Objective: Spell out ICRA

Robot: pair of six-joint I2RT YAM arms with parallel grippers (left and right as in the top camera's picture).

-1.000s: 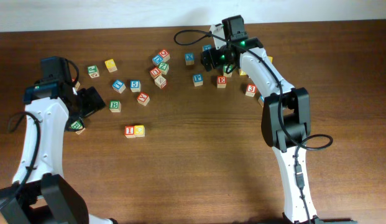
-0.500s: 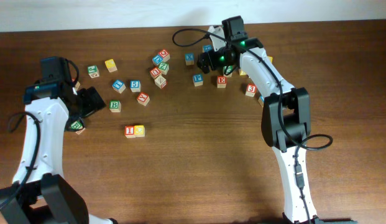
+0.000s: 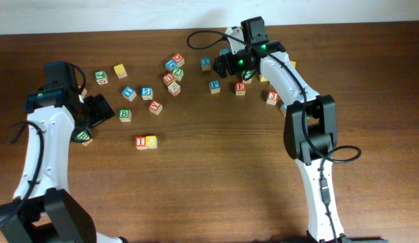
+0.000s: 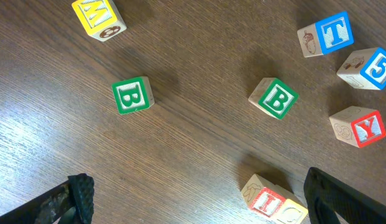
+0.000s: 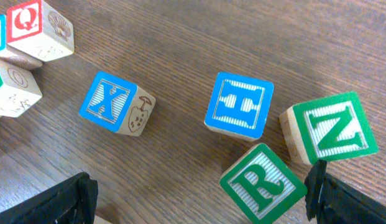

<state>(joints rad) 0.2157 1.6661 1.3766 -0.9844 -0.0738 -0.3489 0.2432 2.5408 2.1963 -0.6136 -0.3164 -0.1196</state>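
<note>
A red "I" cube point(image 3: 140, 142) and a yellow-faced C cube point(image 3: 151, 141) lie touching side by side on the table's left middle. In the left wrist view the I cube point(image 4: 267, 200) and C cube point(image 4: 293, 215) sit just inside the right finger of my open, empty left gripper point(image 4: 199, 208). A green "R" cube point(image 5: 262, 182) lies tilted between the fingers of my open right gripper point(image 5: 199, 208), close to its right finger. In the overhead view the left gripper point(image 3: 98, 111) hovers left of the pair and the right gripper point(image 3: 226, 64) is at the back. I cannot pick out the A cube.
Two green "B" cubes point(image 4: 132, 95) point(image 4: 275, 98), a blue "T" point(image 4: 326, 34) and a red "Y" point(image 4: 359, 127) lie ahead of the left gripper. A green "Z" point(image 5: 332, 127), blue "H" point(image 5: 239, 106) and blue "X" point(image 5: 112, 102) crowd the R. Several more cubes are scattered along the back.
My right gripper has edged slightly to the left over the back cluster. The left arm and the cubes have not moved.
</note>
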